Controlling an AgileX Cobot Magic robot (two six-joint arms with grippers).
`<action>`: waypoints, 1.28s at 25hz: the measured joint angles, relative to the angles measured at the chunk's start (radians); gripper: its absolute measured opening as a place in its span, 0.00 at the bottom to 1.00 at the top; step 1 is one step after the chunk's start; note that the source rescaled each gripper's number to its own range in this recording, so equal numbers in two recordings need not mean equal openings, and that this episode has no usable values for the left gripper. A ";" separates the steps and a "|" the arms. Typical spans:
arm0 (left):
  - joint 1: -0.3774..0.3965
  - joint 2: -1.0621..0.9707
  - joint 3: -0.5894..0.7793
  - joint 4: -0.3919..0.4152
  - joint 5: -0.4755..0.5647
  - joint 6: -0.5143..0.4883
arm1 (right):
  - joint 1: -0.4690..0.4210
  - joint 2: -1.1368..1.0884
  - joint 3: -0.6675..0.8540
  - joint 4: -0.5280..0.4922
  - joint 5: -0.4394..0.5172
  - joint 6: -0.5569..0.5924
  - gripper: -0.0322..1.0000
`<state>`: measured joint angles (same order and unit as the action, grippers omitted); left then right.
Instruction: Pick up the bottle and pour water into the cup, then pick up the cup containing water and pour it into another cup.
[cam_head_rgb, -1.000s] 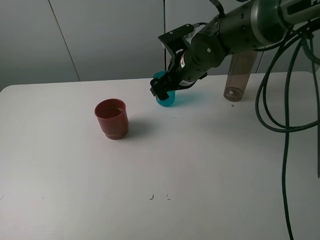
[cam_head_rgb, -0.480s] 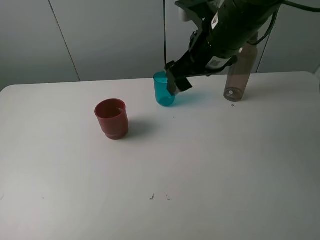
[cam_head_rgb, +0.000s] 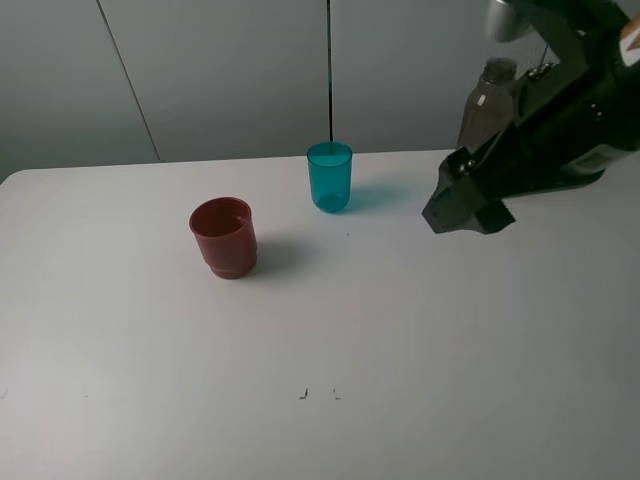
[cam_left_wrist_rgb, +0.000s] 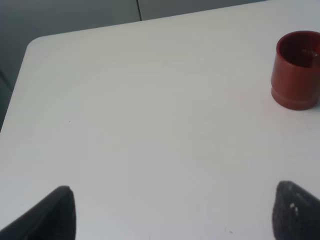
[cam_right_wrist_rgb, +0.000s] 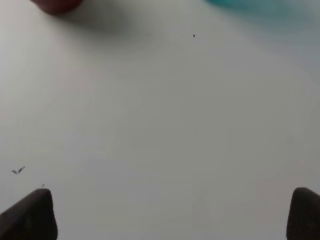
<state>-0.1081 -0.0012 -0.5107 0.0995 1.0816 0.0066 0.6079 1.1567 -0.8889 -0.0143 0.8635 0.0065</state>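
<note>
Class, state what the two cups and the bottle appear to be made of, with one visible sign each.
Teal cup: probably translucent plastic; its colour glows through.
Red cup: likely opaque plastic with a smooth moulded step.
Bottle: seemingly smoky clear plastic; mostly hidden by the arm.

From my station I see a white table (cam_head_rgb: 400, 380) filling most of the exterior high view, its rounded corner showing at the far left; a grey panelled wall (cam_head_rgb: 200, 70) stands behind it, with a slanted seam on one panel and a dark vertical line (cam_head_rgb: 329, 70) running down to the table's far edge; two small dark marks (cam_head_rgb: 318, 394) sit side by side near the front; a tiny dark speck (cam_head_rgb: 348, 236) lies mid-table.
</note>
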 joint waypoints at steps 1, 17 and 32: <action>0.000 0.000 0.000 0.000 0.000 0.000 | -0.003 -0.047 0.023 0.000 0.022 0.000 0.99; 0.000 0.000 0.000 0.000 0.000 0.000 | -0.005 -0.754 0.266 0.002 0.240 0.000 0.99; 0.000 0.000 0.000 0.000 0.000 0.000 | -0.005 -1.121 0.377 0.007 0.236 0.000 0.99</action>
<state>-0.1081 -0.0012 -0.5107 0.0995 1.0816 0.0066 0.6025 0.0359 -0.5120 -0.0077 1.0998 0.0065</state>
